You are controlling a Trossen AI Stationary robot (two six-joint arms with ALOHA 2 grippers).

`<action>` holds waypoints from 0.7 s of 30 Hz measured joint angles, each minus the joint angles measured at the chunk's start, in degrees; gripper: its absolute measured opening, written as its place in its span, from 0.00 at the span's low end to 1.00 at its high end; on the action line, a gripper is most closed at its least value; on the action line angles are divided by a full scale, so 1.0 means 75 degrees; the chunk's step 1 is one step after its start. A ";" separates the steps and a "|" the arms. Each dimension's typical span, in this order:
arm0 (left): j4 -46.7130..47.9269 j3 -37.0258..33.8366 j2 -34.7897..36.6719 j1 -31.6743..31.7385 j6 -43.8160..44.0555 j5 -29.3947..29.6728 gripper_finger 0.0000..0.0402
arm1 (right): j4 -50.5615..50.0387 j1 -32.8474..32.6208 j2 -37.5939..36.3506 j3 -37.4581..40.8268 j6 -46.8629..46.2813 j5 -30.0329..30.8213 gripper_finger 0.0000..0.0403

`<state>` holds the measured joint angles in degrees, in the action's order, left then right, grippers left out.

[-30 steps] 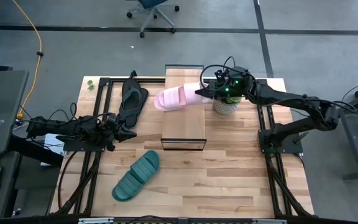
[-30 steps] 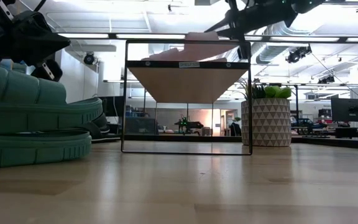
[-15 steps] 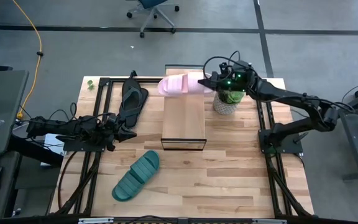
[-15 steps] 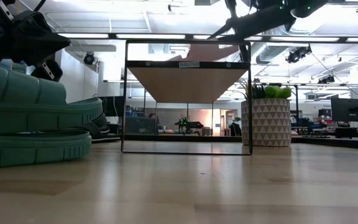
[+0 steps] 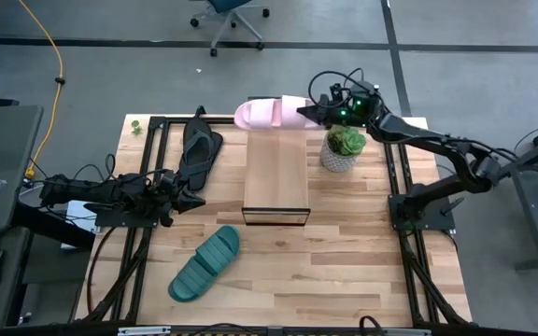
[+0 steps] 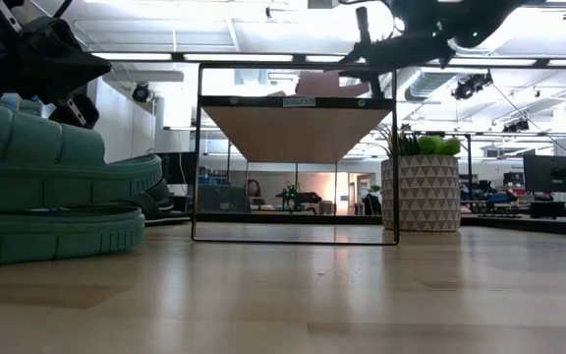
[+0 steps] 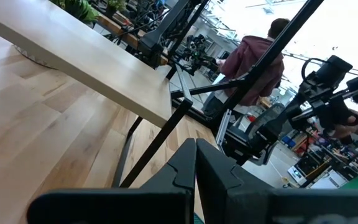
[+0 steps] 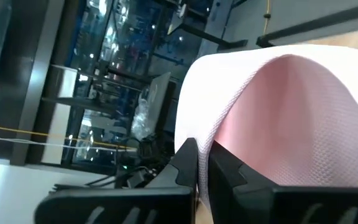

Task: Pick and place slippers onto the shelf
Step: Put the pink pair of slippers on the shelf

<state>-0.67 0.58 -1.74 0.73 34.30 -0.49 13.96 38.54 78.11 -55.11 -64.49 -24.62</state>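
Jaws of the left gripper (image 5: 194, 200) closed and empty, held still well above the desk (image 5: 344, 271) just beside the black flip-flop (image 5: 197, 149); teal slide (image 5: 205, 264) lies nearer the front. Jaws of the right gripper (image 5: 304, 114) clamp the pink slide (image 5: 269, 113) by one end, over the shelf's (image 5: 276, 177) far end.

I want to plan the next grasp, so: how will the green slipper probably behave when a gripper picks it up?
The green slipper looks thick and ribbed, probably foam, so it should be light and keep its shape. The ribs may give the fingers grip. It lies flat on the table, so rolling seems unlikely. The pink slipper, hanging level from the right gripper by one end, suggests such slides droop little.
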 joint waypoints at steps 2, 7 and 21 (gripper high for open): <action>0.0000 -0.0002 -0.0002 0.0000 0.0025 -0.0016 0.00 | -0.0034 0.0012 0.0144 0.0003 0.0008 -0.0150 0.00; 0.0000 -0.0001 0.0000 -0.0001 0.0082 -0.0052 0.00 | -0.0048 0.0033 0.0328 0.0003 0.0087 -0.0275 0.00; 0.0000 0.0000 -0.0003 -0.0001 0.0072 -0.0050 0.00 | -0.0055 0.0612 0.0332 0.0003 0.0143 -0.0486 0.00</action>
<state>-0.67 0.57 -1.76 0.72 34.84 -0.86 13.54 43.13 80.60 -55.09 -63.42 -28.26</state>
